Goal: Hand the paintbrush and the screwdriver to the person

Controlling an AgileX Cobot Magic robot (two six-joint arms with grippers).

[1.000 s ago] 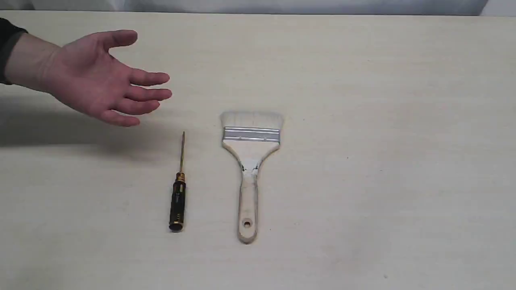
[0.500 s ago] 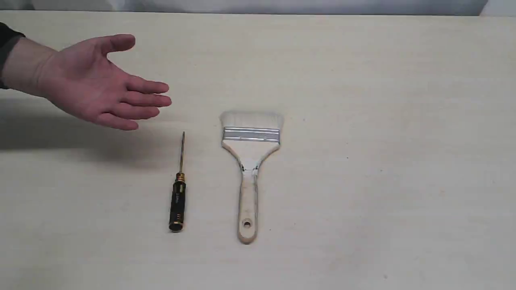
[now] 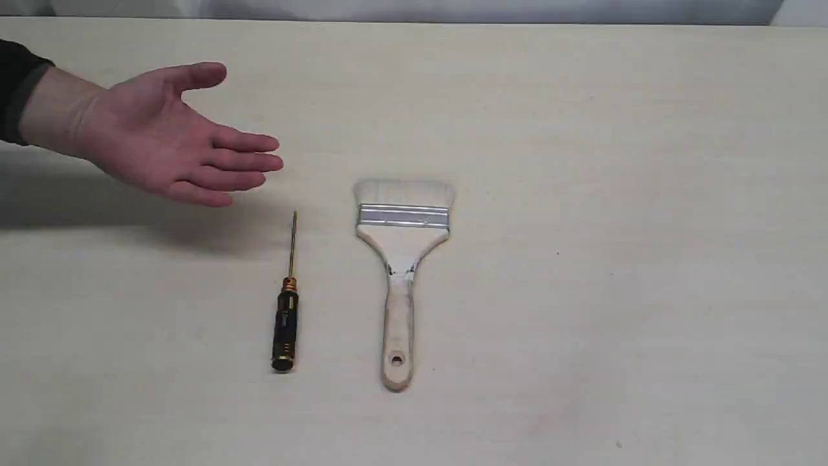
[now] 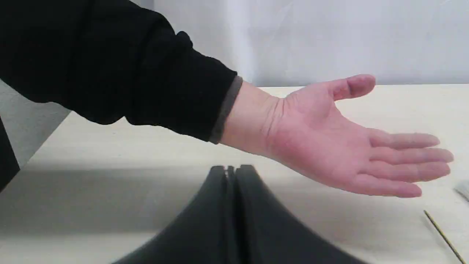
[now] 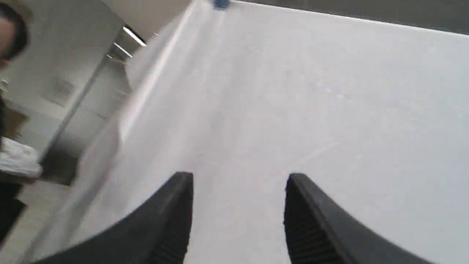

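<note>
Pre-grasp: both tools flat on the desk, receiver waiting

Exterior view, left to right: person's bare open-palmed hand (image 3: 162, 139) held above the pale wooden desk (image 3: 614, 194); slim black-handled screwdriver with gold shaft (image 3: 286, 323) lying near it, tip nearest the fingers; wide pale-bristled paintbrush with wooden handle (image 3: 401, 259) alongside, not touching. Left claw (image 4: 231, 168) pressed together, empty, below the person's wrist; right claw (image 5: 239, 175) spread, empty, no tool in its view. Judgement: first pick not begun; the next move needs a spread claw lowered across one handle

screwdriver (image 3: 285, 309) left of paintbrush (image 3: 402, 259) — person's hand (image 3: 165, 139) behind-left, above table (image 3: 647, 226)
</note>
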